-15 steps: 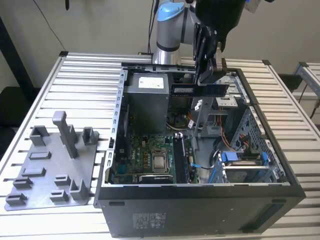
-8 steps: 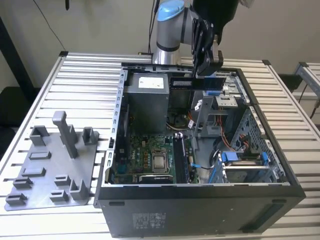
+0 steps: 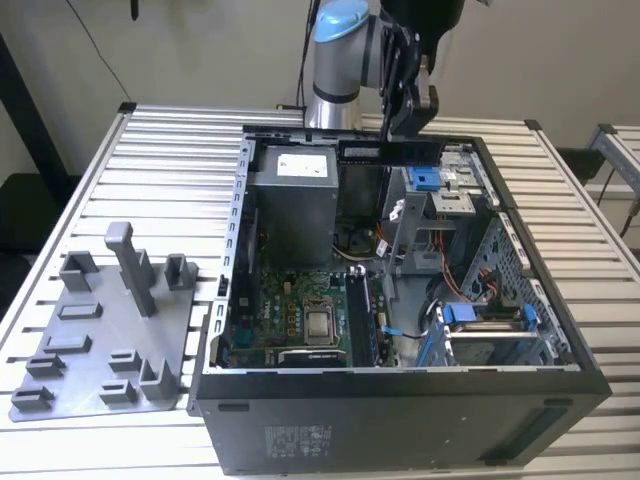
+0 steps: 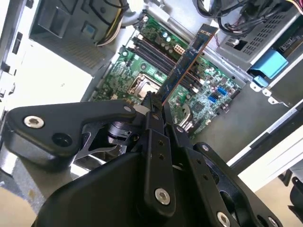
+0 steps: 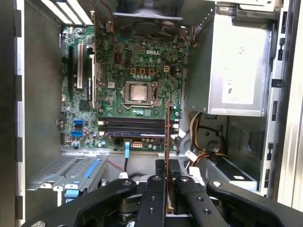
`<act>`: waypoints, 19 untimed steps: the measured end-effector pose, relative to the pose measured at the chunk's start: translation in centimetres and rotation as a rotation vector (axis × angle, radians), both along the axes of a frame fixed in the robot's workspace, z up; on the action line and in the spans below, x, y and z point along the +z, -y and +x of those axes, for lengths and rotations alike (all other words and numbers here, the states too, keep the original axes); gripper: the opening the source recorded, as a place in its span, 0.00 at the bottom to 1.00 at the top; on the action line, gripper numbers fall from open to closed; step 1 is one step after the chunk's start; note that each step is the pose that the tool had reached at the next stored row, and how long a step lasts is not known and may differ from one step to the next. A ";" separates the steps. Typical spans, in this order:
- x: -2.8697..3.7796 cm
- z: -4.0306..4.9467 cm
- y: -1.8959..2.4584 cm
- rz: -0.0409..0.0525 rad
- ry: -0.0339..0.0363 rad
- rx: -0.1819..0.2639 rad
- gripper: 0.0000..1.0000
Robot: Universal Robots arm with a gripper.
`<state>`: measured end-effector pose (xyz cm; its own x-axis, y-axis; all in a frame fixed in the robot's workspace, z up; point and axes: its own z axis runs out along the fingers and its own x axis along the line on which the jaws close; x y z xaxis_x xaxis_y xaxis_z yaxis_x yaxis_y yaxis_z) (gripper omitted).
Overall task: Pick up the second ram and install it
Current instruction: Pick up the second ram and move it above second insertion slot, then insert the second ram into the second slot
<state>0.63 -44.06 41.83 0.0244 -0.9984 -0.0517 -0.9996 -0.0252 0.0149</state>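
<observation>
My gripper (image 3: 408, 138) hangs over the back part of the open computer case (image 3: 400, 400), shut on the second ram (image 3: 390, 152), a long dark stick held level above the case. In the second wrist view the ram (image 4: 187, 59) juts out from between the fingertips of the gripper (image 4: 154, 107), well above the green motherboard (image 4: 210, 94). In the first wrist view the ram (image 5: 167, 130) shows edge-on beyond the gripper (image 5: 168, 165), roughly over one end of the dark memory slots (image 5: 132, 126).
A grey power supply (image 3: 295, 200) stands inside the case beside the motherboard (image 3: 295, 300). Drive cages with blue clips (image 3: 480, 320) and loose cables (image 3: 445, 290) fill the case's side at the exterior view's right. A grey holder plate with blocks (image 3: 100, 330) lies on the slatted table.
</observation>
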 end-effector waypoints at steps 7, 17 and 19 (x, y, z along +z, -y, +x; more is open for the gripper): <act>0.00 0.00 -1.15 0.0000 0.0000 0.000 0.14; 0.00 0.00 -1.25 0.0000 0.0000 0.000 0.14; 0.00 0.00 -1.26 0.0001 0.0000 0.000 0.14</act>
